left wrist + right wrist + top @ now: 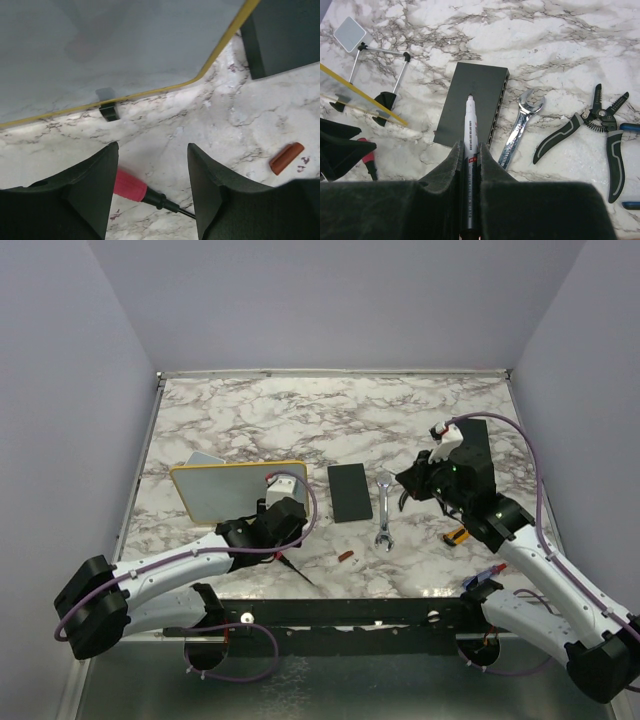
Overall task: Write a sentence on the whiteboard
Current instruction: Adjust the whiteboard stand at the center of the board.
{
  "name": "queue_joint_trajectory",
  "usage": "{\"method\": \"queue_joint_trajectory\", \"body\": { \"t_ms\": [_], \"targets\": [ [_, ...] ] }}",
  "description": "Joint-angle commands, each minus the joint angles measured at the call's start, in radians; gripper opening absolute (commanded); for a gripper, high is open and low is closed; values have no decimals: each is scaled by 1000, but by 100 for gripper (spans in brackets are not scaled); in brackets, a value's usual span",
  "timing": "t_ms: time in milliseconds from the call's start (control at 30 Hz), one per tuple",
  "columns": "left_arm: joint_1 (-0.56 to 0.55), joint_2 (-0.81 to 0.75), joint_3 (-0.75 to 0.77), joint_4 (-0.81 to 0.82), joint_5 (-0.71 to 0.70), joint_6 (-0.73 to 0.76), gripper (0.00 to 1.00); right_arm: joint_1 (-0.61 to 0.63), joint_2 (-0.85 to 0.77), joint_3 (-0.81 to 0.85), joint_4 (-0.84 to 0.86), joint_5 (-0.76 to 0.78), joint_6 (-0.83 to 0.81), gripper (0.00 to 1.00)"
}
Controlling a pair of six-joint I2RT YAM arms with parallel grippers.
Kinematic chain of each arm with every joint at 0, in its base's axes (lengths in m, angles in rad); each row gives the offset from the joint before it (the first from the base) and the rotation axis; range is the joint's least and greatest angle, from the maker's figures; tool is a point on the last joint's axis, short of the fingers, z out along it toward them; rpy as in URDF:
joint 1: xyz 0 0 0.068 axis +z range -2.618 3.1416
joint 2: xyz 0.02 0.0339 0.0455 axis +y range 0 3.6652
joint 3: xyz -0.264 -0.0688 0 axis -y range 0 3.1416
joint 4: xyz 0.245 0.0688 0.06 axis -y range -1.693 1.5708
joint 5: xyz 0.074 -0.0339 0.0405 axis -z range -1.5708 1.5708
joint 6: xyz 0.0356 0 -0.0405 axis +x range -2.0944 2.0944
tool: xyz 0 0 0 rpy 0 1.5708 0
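Note:
The whiteboard (232,492), pale with a thin yellow frame, stands tilted on a small stand at the left of the marble table. No sentence shows on its face (100,50), which looks blank. My left gripper (153,145) hovers open just in front of the board's lower edge, nothing between its fingers. A red-handled screwdriver (130,186) lies on the table under the gap. My right gripper (470,147) is shut on a white marker (471,120), its uncapped tip pointing away over the black slab (452,110). In the top view the right gripper (410,483) hangs right of the slab.
The black slab (349,492) lies right of the board, with a steel wrench (383,512) beside it. A small red cap (345,556) rests in front of them. Black-handled pliers (600,125) lie at the right. A wire stand (380,75) props the board.

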Motion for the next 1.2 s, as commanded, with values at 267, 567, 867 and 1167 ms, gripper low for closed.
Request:
{"method": "queue_joint_trajectory", "body": {
  "t_ms": [267,567,867,1167],
  "targets": [
    [50,-87,-165,115,-62,-52,64,1,-17,-11,51,43,4,1],
    [95,-25,-233,302,-22,-6,65,1,2,1,59,34,6,1],
    [101,42,-234,411,-20,55,61,1,1,-5,61,37,13,1],
    [101,159,-218,527,60,69,57,1,3,-1,55,39,15,1]
  ]
}}
